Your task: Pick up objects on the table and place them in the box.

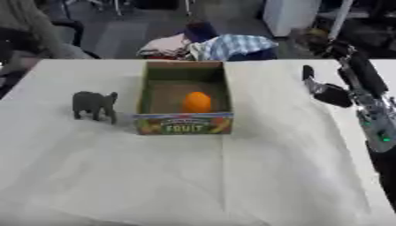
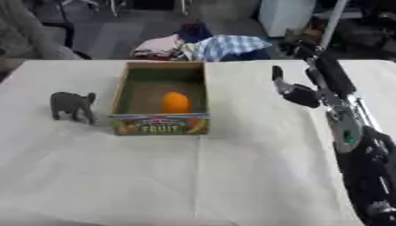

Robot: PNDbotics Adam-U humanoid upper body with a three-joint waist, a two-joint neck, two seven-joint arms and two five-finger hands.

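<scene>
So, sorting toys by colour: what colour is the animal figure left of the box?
Dark grey; the animal figure shows best in the left eye view.

Table (image 1: 232, 176) covered with a pale, creased cloth (image 1: 154, 185). Open cardboard box (image 1: 184, 98) stands on it near the far edge, "FRUIT" printed on its front wall. Grey toy elephant (image 1: 94, 105) stands upright just left of the box, apart from it.

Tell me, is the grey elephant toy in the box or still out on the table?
Out. The elephant stands upright on the table, left of the box, which holds only an orange thing.
</scene>
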